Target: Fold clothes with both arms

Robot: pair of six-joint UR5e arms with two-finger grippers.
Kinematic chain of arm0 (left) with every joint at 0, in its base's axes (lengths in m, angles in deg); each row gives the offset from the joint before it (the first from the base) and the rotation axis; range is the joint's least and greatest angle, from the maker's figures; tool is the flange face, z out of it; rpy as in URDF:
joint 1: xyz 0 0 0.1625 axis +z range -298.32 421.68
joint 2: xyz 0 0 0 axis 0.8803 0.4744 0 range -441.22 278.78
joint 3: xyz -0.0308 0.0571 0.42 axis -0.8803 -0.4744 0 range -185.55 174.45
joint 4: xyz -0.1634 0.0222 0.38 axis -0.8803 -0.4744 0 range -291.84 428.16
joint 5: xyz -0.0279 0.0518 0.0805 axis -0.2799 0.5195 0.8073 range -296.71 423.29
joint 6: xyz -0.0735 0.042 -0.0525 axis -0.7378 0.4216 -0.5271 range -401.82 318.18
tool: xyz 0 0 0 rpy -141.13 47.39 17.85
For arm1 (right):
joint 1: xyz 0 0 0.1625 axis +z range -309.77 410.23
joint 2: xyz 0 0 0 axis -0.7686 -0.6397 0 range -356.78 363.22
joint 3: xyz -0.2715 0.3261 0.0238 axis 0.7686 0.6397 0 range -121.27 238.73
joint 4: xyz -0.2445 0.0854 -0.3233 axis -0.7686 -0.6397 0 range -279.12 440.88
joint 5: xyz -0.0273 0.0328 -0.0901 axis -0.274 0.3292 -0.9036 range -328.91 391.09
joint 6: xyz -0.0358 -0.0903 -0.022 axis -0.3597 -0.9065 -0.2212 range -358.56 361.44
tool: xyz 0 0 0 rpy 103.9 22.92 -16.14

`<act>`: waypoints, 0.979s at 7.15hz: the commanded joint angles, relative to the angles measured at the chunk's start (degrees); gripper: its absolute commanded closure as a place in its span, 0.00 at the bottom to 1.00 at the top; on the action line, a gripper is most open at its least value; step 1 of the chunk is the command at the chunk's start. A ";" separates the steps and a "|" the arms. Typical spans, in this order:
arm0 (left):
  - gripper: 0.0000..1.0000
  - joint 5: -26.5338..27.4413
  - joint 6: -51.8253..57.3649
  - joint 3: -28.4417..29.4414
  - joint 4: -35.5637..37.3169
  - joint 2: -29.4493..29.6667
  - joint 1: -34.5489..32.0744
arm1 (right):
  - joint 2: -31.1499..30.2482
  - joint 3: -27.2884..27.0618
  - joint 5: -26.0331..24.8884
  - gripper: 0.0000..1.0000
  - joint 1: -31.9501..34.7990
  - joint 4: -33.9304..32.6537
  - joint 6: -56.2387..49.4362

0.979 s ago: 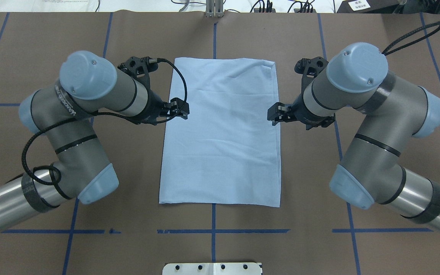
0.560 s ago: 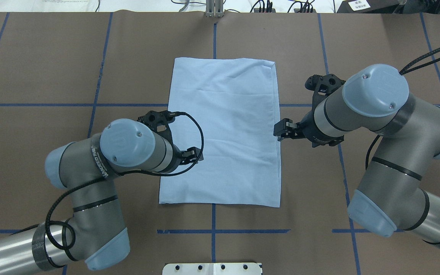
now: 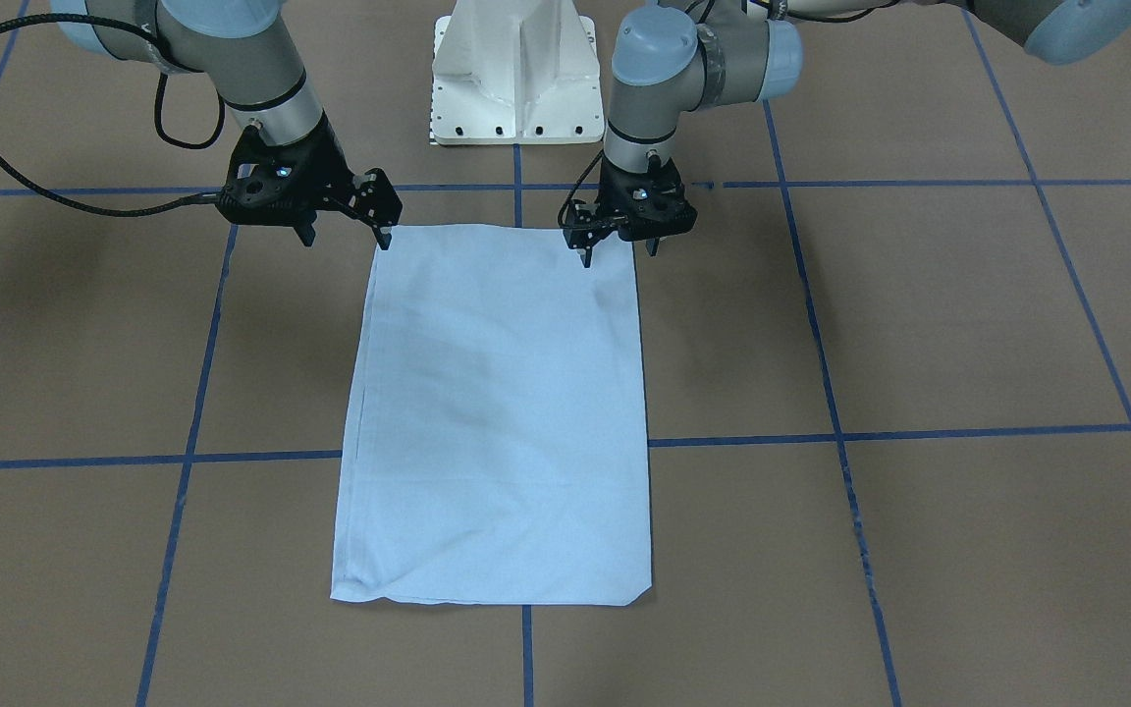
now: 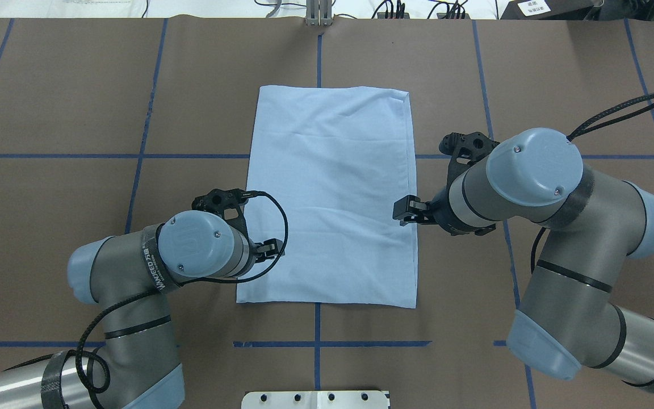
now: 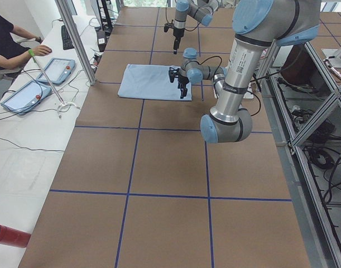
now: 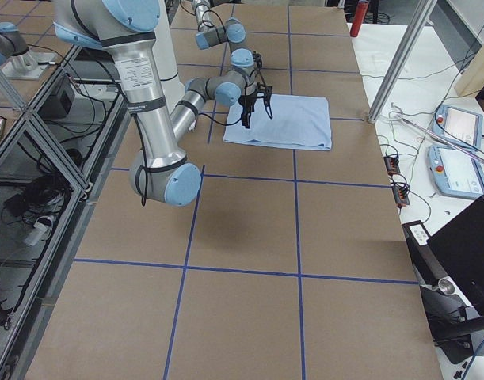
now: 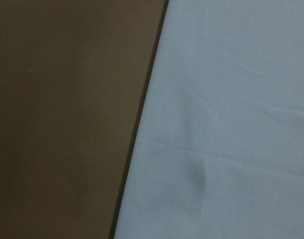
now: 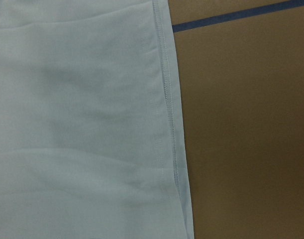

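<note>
Overhead, the left arm enters from the lower left of the frame, and the left gripper hangs over the left edge of the T-shirt, close to its bottom-left corner. The shirt itself — folded into a tall, light blue rectangle — lies flat in the middle of the brown table, crossing a horizontal blue tape line. To its right, the right gripper sits over the right edge, somewhat higher in the frame than its partner, with the right arm filling the lower right.

In the front-facing view the sides swap. The right gripper is at upper left, its fingers spread apart and holding nothing. The white pedestal base stands at top centre. Just right of centre, the left gripper's fingers are likewise spread and empty. Both point down at the shirt's upper corners in that frame — whether the tips touch the cloth, I cannot tell.

The left wrist camera shows the shirt's edge running diagonally, table on the left; the right wrist camera shows a stitched hem, table on the right.
</note>
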 commanded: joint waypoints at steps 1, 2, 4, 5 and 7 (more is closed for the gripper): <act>0.00 0.70 -0.38 0.04 0.16 -1.16 1.64 | 0.20 0.27 -0.08 0.00 -0.37 0.00 0.05; 0.00 0.62 -2.21 -0.05 0.16 -1.33 2.09 | 0.20 0.28 -0.08 0.00 -0.46 0.00 0.05; 0.00 0.35 -6.25 -1.36 0.25 -1.42 3.67 | 0.11 0.28 -0.08 0.00 -0.46 0.00 -0.03; 0.00 0.27 -6.79 -1.80 0.25 -1.42 4.20 | 0.11 0.28 -0.08 0.00 -0.55 -0.08 0.05; 0.02 0.35 -7.06 -0.94 0.08 -1.95 5.78 | 0.20 0.28 -0.08 0.00 -0.55 -0.08 -0.04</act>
